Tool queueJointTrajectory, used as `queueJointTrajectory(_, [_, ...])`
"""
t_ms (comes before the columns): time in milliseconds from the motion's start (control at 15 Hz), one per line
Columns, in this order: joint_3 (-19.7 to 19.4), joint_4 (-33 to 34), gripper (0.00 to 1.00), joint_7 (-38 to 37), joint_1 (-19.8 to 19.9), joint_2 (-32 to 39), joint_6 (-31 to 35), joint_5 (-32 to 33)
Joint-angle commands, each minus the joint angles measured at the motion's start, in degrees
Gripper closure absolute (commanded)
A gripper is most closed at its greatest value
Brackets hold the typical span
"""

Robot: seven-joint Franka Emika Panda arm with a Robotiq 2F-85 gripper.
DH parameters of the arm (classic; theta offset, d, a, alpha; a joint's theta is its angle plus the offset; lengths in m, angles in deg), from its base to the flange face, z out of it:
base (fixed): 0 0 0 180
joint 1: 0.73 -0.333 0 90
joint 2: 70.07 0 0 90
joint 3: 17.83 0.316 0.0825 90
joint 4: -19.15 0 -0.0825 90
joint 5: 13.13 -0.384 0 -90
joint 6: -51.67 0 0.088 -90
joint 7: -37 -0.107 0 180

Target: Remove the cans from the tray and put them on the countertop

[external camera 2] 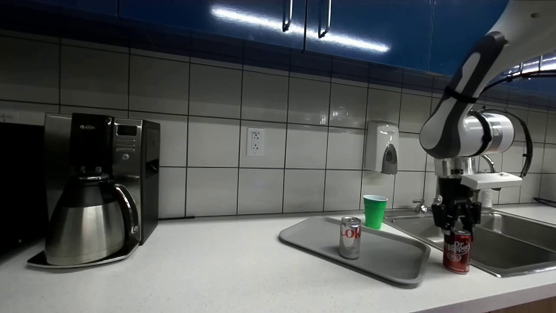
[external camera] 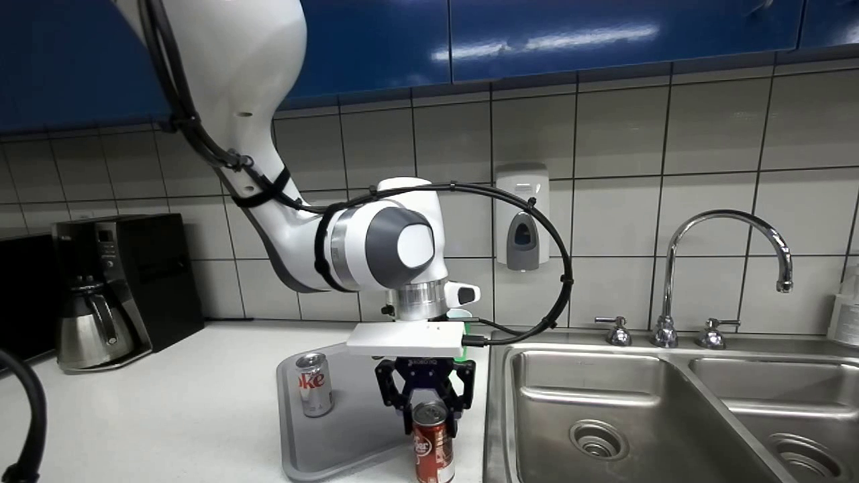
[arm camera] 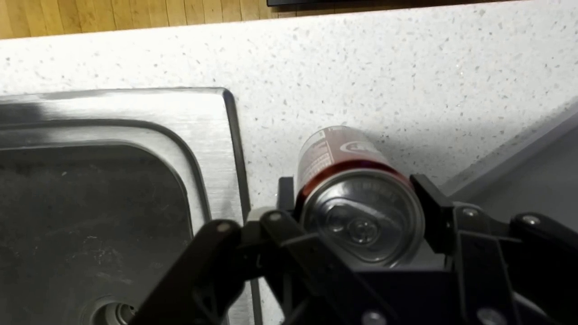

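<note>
The dark red-brown can (external camera: 433, 456) stands upright beside the tray, between it and the sink; it also shows in an exterior view (external camera 2: 456, 258) and in the wrist view (arm camera: 341, 146). My gripper (external camera: 429, 424) is around its top, with fingers against both sides (arm camera: 354, 194). The can's base is at the white countertop (external camera 2: 195, 274); I cannot tell if it bears its full weight. The silver-white can (external camera: 315, 392) with red markings stands upright on the grey tray (external camera: 362, 436), also in an exterior view (external camera 2: 349, 245). The wrist view shows a tray edge (arm camera: 533, 176) at right.
The steel sink (external camera: 500, 409) lies close beside the gripper. A green cup (external camera 2: 374, 213) stands at the tray's back edge, mostly hidden behind the gripper in an exterior view. A coffee maker (external camera 2: 130, 182) is at the left. The counter's front edge shows in the wrist view (arm camera: 226, 27).
</note>
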Motion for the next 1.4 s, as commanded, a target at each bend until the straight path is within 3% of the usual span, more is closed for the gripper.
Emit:
queueJointTrajectory(0, [0.4,-0.1,0.04,-0.7,0.7,-0.9,-0.2,-0.2])
queueJointTrajectory(133, [0.4,-0.1,0.0,-0.4,0.7,-1.5,-0.6,-0.7])
queueJointTrajectory(800, [0.5,0.6,0.0,0.4,0.2,-8.3,-4.1,-2.6])
queueJointTrajectory(1333, [2.9,3.4,0.0,-1.1,-3.5,-10.0,-6.2,-8.1])
